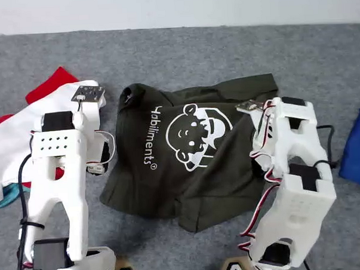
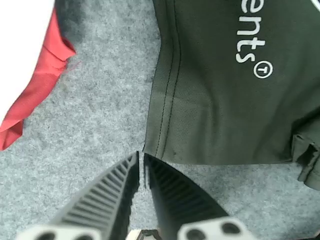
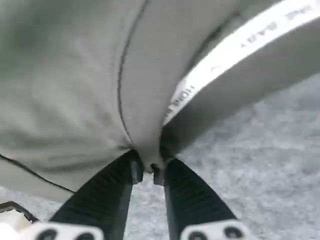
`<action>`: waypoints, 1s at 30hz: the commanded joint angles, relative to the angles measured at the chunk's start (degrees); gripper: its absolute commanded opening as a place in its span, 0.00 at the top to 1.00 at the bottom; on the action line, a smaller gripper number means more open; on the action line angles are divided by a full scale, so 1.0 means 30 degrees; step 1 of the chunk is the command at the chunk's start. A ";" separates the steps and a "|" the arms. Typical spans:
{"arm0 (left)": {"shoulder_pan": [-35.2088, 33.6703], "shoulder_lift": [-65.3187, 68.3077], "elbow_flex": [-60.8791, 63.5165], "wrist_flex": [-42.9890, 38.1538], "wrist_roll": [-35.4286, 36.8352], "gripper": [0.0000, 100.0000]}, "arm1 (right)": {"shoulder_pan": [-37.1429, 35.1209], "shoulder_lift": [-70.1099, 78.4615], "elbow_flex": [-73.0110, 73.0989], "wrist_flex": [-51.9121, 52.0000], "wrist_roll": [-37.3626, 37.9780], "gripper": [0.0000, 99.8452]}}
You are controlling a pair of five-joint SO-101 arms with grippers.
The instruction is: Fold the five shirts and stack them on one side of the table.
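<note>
A dark green shirt with a white printed figure lies crumpled in the middle of the grey table. My left gripper is shut, and its tips hover above the hemmed corner of the dark green shirt, which lies flat there. The left arm stands over that left edge. My right gripper is shut on a fold of the dark green shirt beside a white printed tape. The right arm stands over the shirt's right edge.
A white shirt, a red shirt and a teal shirt are heaped at the left edge. A blue shirt lies at the right edge. Bare grey felt stretches behind the dark shirt.
</note>
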 commanded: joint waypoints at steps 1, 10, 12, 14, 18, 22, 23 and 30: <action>0.0029 -0.0059 -0.0659 -0.0322 0.0176 0.99 | 0.1919 -0.0396 0.0322 0.0454 0.0381 0.99; 0.0029 -0.0059 -0.0659 -0.0410 0.0176 0.99 | 0.5934 -0.0542 0.0264 0.2799 0.3516 0.99; 0.0029 -0.0059 -0.0659 -0.0410 0.0176 0.99 | 0.6784 -0.0542 -0.0205 0.2916 0.3634 0.99; 0.0029 -0.0059 -0.0659 -0.0381 0.0176 0.99 | 0.7810 -0.0542 -0.1084 0.3004 0.3634 0.99; 0.0029 -0.0059 -0.0659 -0.0410 0.0176 0.99 | 0.8659 -0.0542 -0.2725 0.3326 0.3546 0.95; 0.0029 -0.0059 -0.0659 -0.0410 0.0176 0.99 | 0.8220 -0.0571 -0.4952 0.3795 0.2637 0.74; 0.0029 -0.0059 -0.0659 -0.0410 0.0176 0.99 | 0.7985 -0.0571 -0.5626 0.4059 0.2549 0.69; 0.0029 -0.0059 -0.0659 -0.0381 0.0176 0.99 | 0.5788 -0.0484 -1.1165 0.4938 -0.0967 0.63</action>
